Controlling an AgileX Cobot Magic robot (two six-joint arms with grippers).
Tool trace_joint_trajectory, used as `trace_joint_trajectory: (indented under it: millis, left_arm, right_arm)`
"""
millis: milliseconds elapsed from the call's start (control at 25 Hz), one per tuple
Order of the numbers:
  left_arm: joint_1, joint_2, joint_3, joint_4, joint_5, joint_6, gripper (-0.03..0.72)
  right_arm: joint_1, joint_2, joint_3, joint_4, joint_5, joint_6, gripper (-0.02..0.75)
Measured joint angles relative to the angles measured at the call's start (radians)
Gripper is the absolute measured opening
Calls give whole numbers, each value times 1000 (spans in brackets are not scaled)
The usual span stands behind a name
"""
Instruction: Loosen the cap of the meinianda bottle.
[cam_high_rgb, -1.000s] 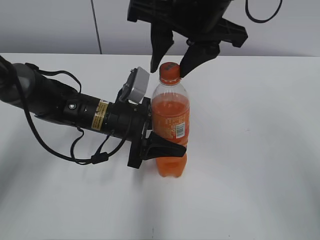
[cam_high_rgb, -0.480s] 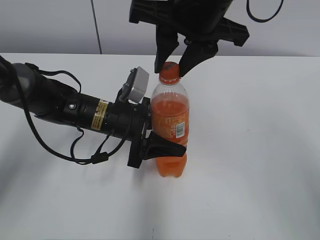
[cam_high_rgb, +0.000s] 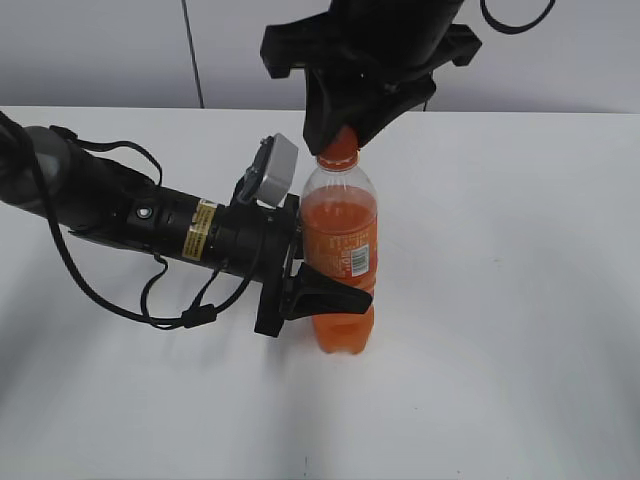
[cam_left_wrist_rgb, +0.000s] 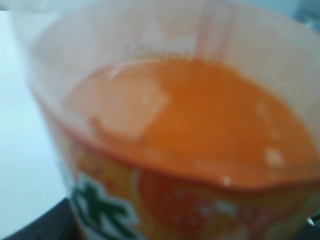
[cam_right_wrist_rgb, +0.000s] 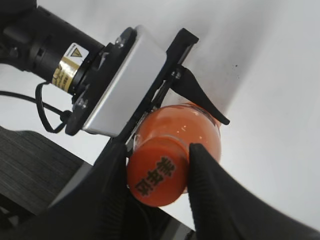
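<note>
white table (cam_high_rgb: 520, 300) carries the setup. our right gripper (cam_right_wrist_rgb: 157, 162) comes from above, its fingers (cam_right_wrist_rgb: 210, 190) pinching the orange cap (cam_right_wrist_rgb: 159, 175) on both sides. our left gripper (cam_high_rgb: 330, 290) clamps the upright meinianda bottle (cam_high_rgb: 340, 240) at mid-body, one finger across its waist below the label.

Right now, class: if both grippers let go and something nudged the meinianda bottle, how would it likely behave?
The meinianda bottle is tall on a narrow base, so it would probably tip easily. It is mostly full of orange drink, so likely heavy for its size. Being round-bodied, it could roll once down.
</note>
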Motion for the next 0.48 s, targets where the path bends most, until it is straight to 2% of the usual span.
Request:
trace_joint_trajectory:
  millis: [480]
  left_arm:
    - [0, 0, 0, 0, 1, 1, 412]
  right_arm:
    - [0, 1, 3, 2, 0, -558, 278]
